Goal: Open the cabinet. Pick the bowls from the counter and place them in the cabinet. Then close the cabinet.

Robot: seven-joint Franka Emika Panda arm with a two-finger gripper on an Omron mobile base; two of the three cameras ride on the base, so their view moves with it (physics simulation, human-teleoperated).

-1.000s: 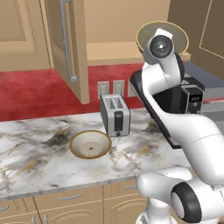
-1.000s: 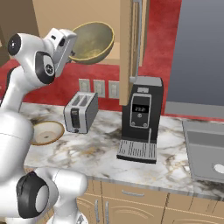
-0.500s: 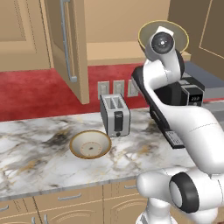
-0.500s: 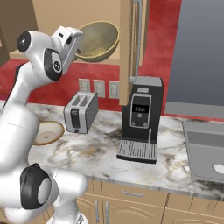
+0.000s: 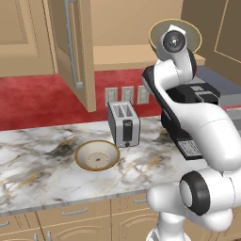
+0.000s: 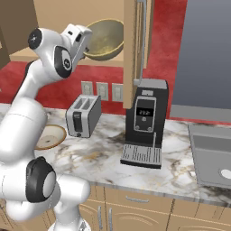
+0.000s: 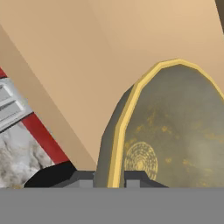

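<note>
The shallow tan-rimmed bowl (image 5: 97,156) is seen on the counter (image 5: 42,174), just in front of the toaster (image 5: 124,124). Above and behind the toaster, the olive-yellow bowl (image 6: 104,39) is pinched at its rim by the gripper (image 7: 109,178), inside the open cabinet (image 5: 132,28).

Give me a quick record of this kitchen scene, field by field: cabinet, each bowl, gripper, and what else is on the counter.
cabinet: doors open, shelf bare where visible
olive bowl: tilted on edge, held up inside the cabinet opening
gripper: shut on the olive bowl's rim, one fingertip each side of it
tan bowl: upright on the counter, left of the toaster, untouched
toaster: on the counter by the wall
coffee machine: on the counter, right of the toaster
sink: at the counter's right end
</note>
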